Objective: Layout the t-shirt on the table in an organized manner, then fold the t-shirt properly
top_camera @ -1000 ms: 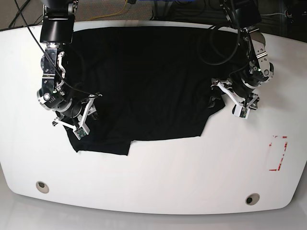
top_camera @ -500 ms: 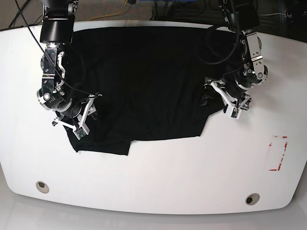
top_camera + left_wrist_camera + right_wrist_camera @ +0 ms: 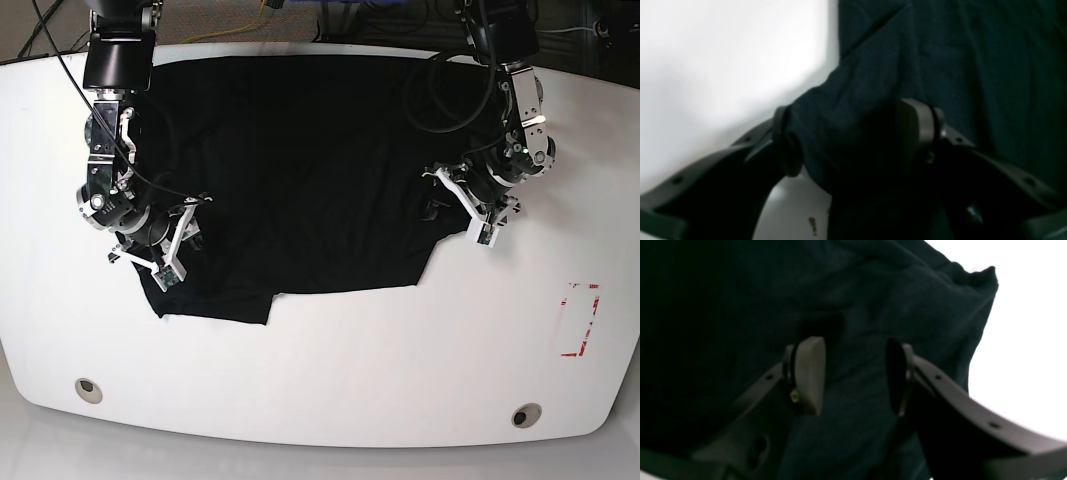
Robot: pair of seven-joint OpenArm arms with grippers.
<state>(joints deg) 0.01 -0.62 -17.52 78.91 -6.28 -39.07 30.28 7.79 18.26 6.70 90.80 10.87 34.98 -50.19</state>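
The black t-shirt (image 3: 300, 170) lies spread over the far half of the white table (image 3: 350, 370). My left gripper (image 3: 445, 200) is at the shirt's right sleeve edge. In the left wrist view (image 3: 853, 136) its jaws stand apart with a bunched fold of the shirt (image 3: 940, 50) between them, next to bare table (image 3: 723, 50). My right gripper (image 3: 185, 228) hovers over the shirt's left side. In the right wrist view (image 3: 853, 375) its pads (image 3: 810, 373) stand apart over the cloth (image 3: 723, 290), near the shirt's edge and the table (image 3: 1023, 340). Collar lettering and print are hidden.
A red rectangular outline (image 3: 580, 320) is marked at the table's right. Two round metal inserts (image 3: 88, 388) (image 3: 525, 414) sit near the front edge. Black cables hang along both arms at the back.
My left gripper has moved leftward in the base view, from beside the sleeve onto its edge. The right arm and the rest of the shirt have not moved.
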